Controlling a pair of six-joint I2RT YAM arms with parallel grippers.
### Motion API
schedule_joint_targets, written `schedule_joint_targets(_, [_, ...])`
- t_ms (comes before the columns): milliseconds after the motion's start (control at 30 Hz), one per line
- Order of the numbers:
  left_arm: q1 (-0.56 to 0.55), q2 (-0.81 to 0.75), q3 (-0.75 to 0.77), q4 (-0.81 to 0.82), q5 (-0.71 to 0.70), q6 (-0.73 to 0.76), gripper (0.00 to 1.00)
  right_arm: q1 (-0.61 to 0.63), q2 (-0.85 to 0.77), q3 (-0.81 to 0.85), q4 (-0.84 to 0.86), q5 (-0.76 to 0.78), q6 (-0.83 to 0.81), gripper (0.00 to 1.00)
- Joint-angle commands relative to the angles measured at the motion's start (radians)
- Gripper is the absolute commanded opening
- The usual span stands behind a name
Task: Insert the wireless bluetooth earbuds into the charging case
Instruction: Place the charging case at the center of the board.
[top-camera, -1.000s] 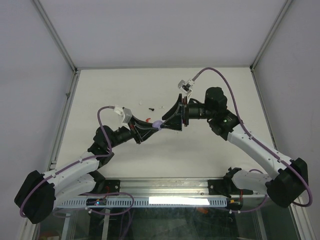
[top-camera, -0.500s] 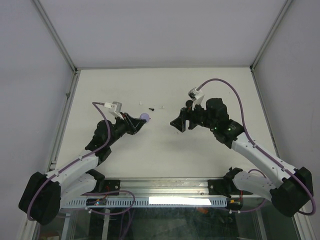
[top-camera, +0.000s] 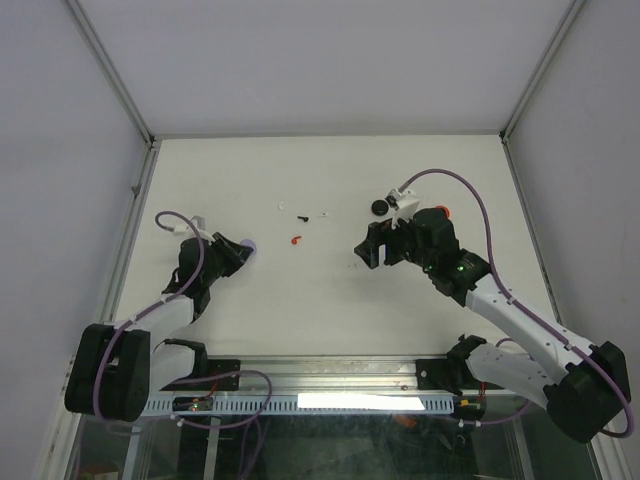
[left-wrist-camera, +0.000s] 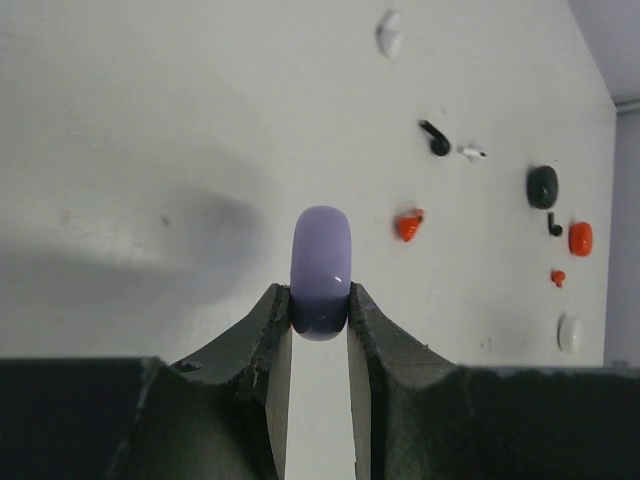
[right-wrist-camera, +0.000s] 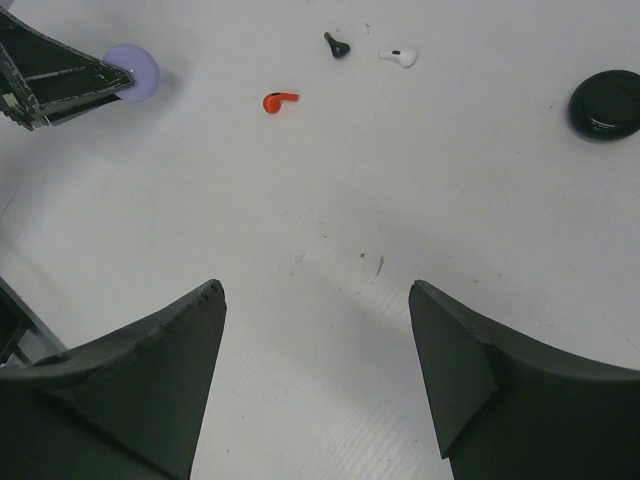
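With left fingers (left-wrist-camera: 276, 320) clenching a round lavender plastic charging case (left-wrist-camera: 320, 262) at frame left and right fingers (right-wrist-camera: 185, 335) hanging released and empty, the tiny stemmed red earbud (right-wrist-camera: 280, 101), black earbud (right-wrist-camera: 337, 45) and white earbud (right-wrist-camera: 398, 57) are lying loose on the white counter (right-wrist-camera: 420, 190) upper-centre, seemingly uninserted.

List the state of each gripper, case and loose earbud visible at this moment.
left gripper: shut on the lavender case
lavender case: clamped edge-on, looks closed
right gripper: open, empty
red earbud: loose on the table
black earbud: loose on the table
white earbud: loose on the table
black case: flat on the table, looks closed
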Motion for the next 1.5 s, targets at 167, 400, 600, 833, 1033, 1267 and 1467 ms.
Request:
schedule_joint_targets(167, [0.162,0.182,0.02,0.129,0.077,-0.045,0.14,-0.005,-0.026,-0.009,0.047,0.025,-0.007,0.77])
schedule_joint_targets(400, [0.198,0.216,0.018,0.094,0.058,-0.066,0.42,-0.005,-0.031,-0.002,0.029,0.047,-0.008,0.77])
schedule_joint_targets(600, [0.203,0.084,0.016,-0.07,-0.011,-0.058,0.68,-0.005,-0.027,0.008,0.009,0.078,-0.002,0.78])
schedule_joint_targets(833, [0.204,-0.094,0.064,-0.331,-0.075,-0.032,0.81,-0.009,-0.026,0.023,-0.042,0.175,0.012,0.8])
schedule_joint_targets(1033, [0.203,-0.253,0.182,-0.555,-0.059,0.022,0.97,-0.041,0.003,0.051,-0.121,0.257,0.037,0.84])
schedule_joint_targets(1267, [0.204,-0.333,0.38,-0.707,0.006,0.219,0.99,-0.116,0.07,0.066,-0.154,0.353,0.078,0.89])
schedule_joint_targets(1467, [0.203,-0.358,0.51,-0.72,0.054,0.456,0.99,-0.232,0.125,0.056,-0.15,0.424,0.113,0.91])
